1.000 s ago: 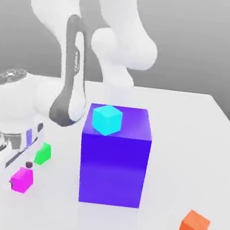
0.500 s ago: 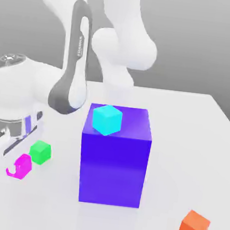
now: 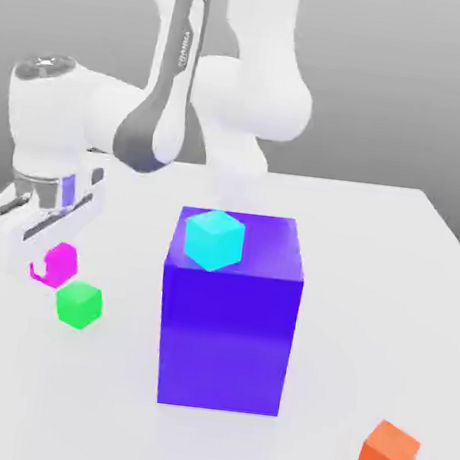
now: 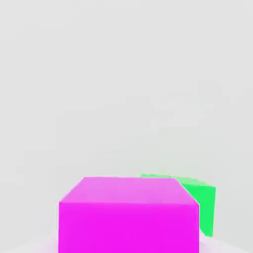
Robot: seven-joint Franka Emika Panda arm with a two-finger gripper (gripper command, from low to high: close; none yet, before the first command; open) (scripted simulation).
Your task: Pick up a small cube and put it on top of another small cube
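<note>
The small cube, bright magenta-pink, hangs above the table at the exterior view's left, and my gripper is shut on it. In the hand view the same small cube sits close to the camera. A green cube rests on the table just below and slightly to the right of the held cube in the exterior view; the hand view shows this green cube behind the pink one.
A big blue-purple block stands mid-table with a cyan cube on its top near the left corner. An orange cube lies at the front right. The white table stretches to the right.
The gripper closed on the small cube and has risen with it, moving up and away from the table. The green cube now lies below the held cube.
</note>
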